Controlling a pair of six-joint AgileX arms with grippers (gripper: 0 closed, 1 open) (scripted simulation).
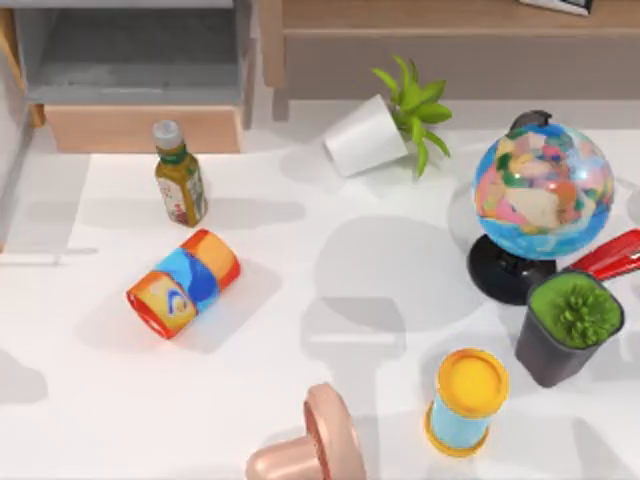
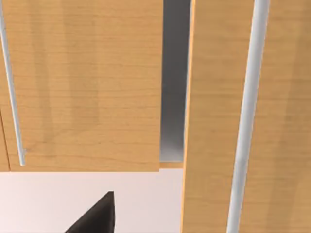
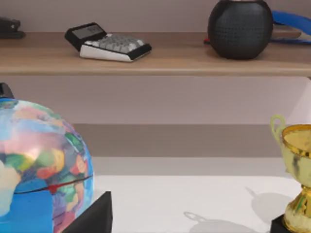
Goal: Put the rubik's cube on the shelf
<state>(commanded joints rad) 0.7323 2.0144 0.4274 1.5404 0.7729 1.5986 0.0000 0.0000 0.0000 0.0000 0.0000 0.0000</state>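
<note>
The rubik's cube is out of view. The shelf (image 1: 420, 15) is a long light-wood board at the table's far right, with a flat grey-brown panel under its front edge. In the right wrist view the shelf (image 3: 170, 60) carries a calculator (image 3: 109, 42) and a round black speaker (image 3: 239, 28). A dark corner of my right gripper (image 3: 95, 216) shows beside the globe (image 3: 39, 170), facing the shelf. A dark corner of my left gripper (image 2: 97, 218) shows in front of wooden cabinet doors (image 2: 82, 82) with metal handles.
On the table stand a green bottle (image 1: 180, 185), a globe (image 1: 543, 195), a black plant pot (image 1: 570, 330) and a yellow-lidded tin (image 1: 467, 400). A striped can (image 1: 183, 283) lies on its side and a white pot (image 1: 365, 135) is tipped over. A gold trophy (image 3: 296, 174) stands nearby.
</note>
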